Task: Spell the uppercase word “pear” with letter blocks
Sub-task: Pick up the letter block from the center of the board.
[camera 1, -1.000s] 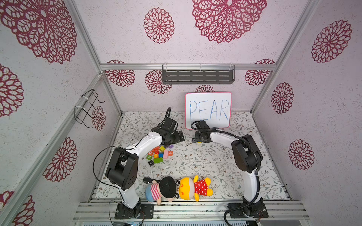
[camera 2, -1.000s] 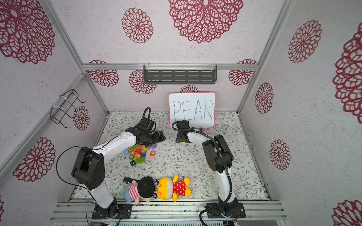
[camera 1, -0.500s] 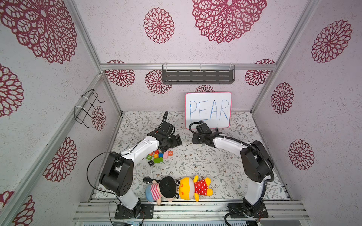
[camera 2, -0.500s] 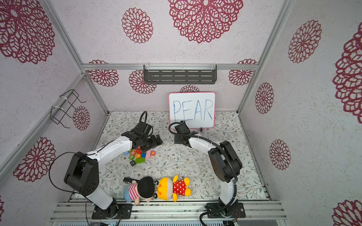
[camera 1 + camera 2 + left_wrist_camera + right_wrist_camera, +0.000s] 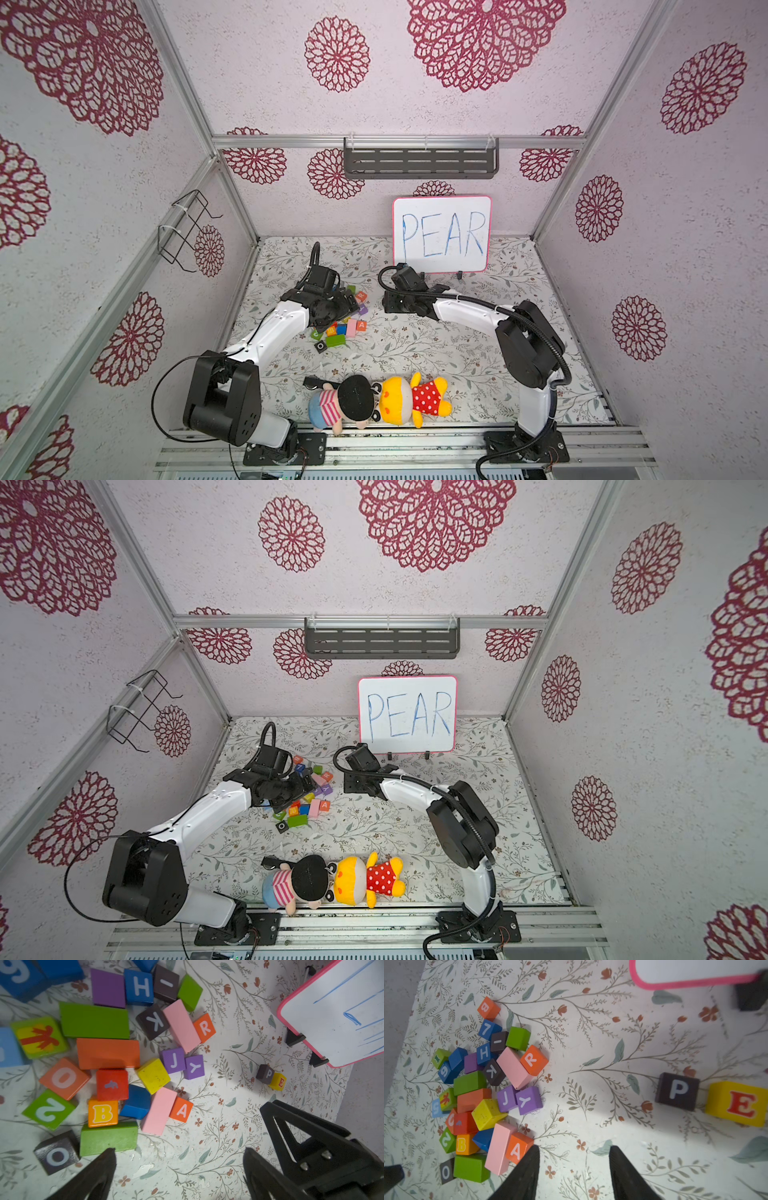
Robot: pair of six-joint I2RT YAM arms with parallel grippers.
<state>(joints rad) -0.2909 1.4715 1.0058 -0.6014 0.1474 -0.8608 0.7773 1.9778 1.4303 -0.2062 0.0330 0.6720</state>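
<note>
The black P block (image 5: 678, 1091) and the yellow E block (image 5: 739, 1103) stand side by side on the floral mat in front of the whiteboard, also in the left wrist view as P (image 5: 267, 1073) and E (image 5: 278, 1082). The orange-red A block (image 5: 517, 1150) lies at the pile's edge against a pink bar, right beside one finger of my right gripper (image 5: 574, 1148), which is open and empty. The orange-red R block (image 5: 532, 1059) leans on another pink bar. My left gripper (image 5: 178, 1153) hangs wide open over the pile. Both top views show A (image 5: 361, 325) and R (image 5: 327, 776).
A pile of mixed coloured blocks (image 5: 104, 1053) includes a black O cube (image 5: 57, 1155) and a long green bar (image 5: 109, 1138). The whiteboard reading PEAR (image 5: 441, 232) stands at the back. Two plush dolls (image 5: 374, 401) lie near the front edge.
My right gripper has moved away from the whiteboard toward the pile, and its jaws have widened. The left gripper has shifted slightly left over the pile, still open.
</note>
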